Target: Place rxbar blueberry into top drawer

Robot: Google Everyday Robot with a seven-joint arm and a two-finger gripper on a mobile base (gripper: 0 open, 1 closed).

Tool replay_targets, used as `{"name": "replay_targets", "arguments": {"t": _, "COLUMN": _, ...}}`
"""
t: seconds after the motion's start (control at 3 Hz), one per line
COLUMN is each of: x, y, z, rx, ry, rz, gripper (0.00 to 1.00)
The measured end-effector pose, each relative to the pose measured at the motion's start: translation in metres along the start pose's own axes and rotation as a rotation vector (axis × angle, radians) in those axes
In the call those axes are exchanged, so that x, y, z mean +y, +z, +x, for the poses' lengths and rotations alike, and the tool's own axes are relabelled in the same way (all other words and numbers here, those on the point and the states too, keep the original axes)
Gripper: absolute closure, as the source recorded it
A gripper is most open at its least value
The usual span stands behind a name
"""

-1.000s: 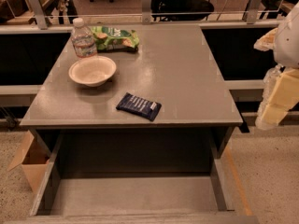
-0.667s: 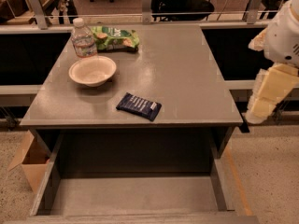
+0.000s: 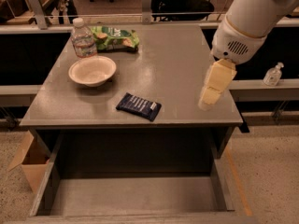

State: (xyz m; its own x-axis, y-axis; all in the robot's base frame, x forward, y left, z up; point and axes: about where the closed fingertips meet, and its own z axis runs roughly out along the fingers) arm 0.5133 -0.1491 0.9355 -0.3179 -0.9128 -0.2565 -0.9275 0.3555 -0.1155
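Note:
The rxbar blueberry (image 3: 138, 106), a flat dark navy bar with white lettering, lies on the grey desk top (image 3: 177, 73) near its front edge, a little left of centre. The top drawer (image 3: 133, 195) stands pulled out below the desk front, a wide shallow grey tray with nothing in it. My gripper (image 3: 211, 95) hangs from the white arm over the desk's right front part, to the right of the bar and apart from it. Nothing shows in it.
A white bowl (image 3: 92, 70), a water bottle (image 3: 82, 38) and a green snack bag (image 3: 114, 38) stand at the desk's back left. A cardboard box (image 3: 29, 162) sits on the floor at left. A small pump bottle (image 3: 273, 74) stands on the ledge at right.
The arm has swung in from the right edge, leftward over the desk's right front part. The bar and the drawer have not moved.

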Motion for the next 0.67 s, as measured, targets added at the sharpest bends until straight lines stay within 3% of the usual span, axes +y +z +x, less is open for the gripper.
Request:
{"name": "replay_targets", "arguments": {"t": 0.33, "x": 0.0042, "y": 0.0229, "z": -0.0316, "rx": -0.053, "ry": -0.039, "rz": -0.007, "gripper": 0.00}}
{"name": "replay_targets", "arguments": {"t": 0.67, "x": 0.0045, "y": 0.0309, "z": -0.0377, "rx": -0.056, "ry": -0.044, "rz": -0.016, "gripper": 0.00}}
